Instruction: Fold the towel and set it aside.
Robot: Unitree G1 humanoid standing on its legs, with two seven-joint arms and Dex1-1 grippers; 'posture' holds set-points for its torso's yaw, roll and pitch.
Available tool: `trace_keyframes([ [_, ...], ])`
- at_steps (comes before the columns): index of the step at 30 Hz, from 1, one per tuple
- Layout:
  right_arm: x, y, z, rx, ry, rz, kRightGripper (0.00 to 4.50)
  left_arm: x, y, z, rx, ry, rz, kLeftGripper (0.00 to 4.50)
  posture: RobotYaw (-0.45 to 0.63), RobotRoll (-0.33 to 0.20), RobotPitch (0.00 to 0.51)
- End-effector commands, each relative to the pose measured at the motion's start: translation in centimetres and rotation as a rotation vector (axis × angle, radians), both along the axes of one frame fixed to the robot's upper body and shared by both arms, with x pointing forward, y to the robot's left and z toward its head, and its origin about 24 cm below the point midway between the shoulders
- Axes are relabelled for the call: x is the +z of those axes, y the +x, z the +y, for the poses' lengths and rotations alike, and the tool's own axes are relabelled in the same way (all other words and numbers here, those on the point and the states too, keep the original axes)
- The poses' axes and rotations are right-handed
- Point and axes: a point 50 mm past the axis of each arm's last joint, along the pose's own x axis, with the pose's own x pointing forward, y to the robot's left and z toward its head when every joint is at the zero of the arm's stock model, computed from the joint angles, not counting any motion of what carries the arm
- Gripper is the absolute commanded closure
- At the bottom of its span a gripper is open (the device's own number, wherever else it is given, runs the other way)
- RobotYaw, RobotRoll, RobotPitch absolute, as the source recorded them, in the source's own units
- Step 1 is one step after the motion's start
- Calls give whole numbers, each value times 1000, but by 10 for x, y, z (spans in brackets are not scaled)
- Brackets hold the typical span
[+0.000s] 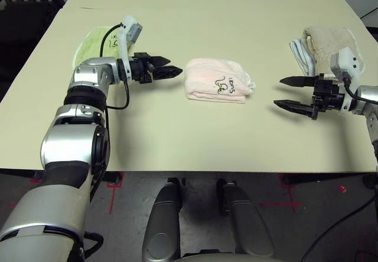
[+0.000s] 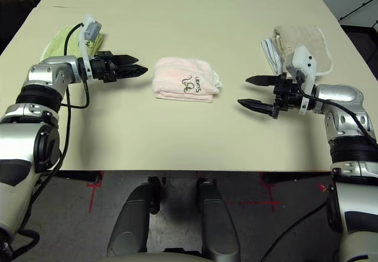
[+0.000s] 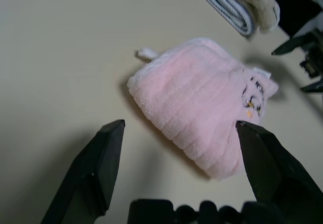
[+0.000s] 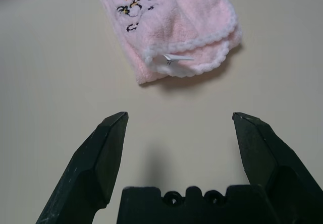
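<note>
Towel [image 1: 217, 82] lies folded at mid-table between your left gripper [image 1: 166, 71] and right gripper [image 1: 290, 92], both spread wide and empty; folding looks finished, so next you grasp it and set it aside.

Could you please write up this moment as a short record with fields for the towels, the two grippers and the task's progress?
Task towel: pale pink terry towel with white scalloped trim, folded into a compact bundle, mid-table, embroidered figure facing up
Left gripper: fingers open, empty, apart from the pink towel on its left side
Right gripper: fingers open, empty, apart from it on its right side
Other towels: lime-green folded towel beyond the left arm; beige folded towel with white edge beyond the right gripper
Surface: cream table
Progress: folded and released
</note>
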Motion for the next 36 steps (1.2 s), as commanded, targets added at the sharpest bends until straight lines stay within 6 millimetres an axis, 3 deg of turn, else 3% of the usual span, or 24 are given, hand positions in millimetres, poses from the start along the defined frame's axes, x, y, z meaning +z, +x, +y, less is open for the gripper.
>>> trace_keyframes([
  [1, 2, -3, -2, -13, 14, -11, 16, 0, -4, -11, -8, -79, 157, 43, 28, 0, 223],
  [7, 7, -2, 8, 8, 36, -36, 16, 0, -7, -20, 16, -125, 290, 43, 19, 0, 221],
  [19, 10, -7, 15, 22, 47, -47, 16, -19, -14, -3, 126, -65, 437, 43, -2, 0, 233],
  [36, 15, -8, 15, 21, 43, -59, 16, -25, -4, -46, 112, -137, 413, 43, -21, 0, 236],
])
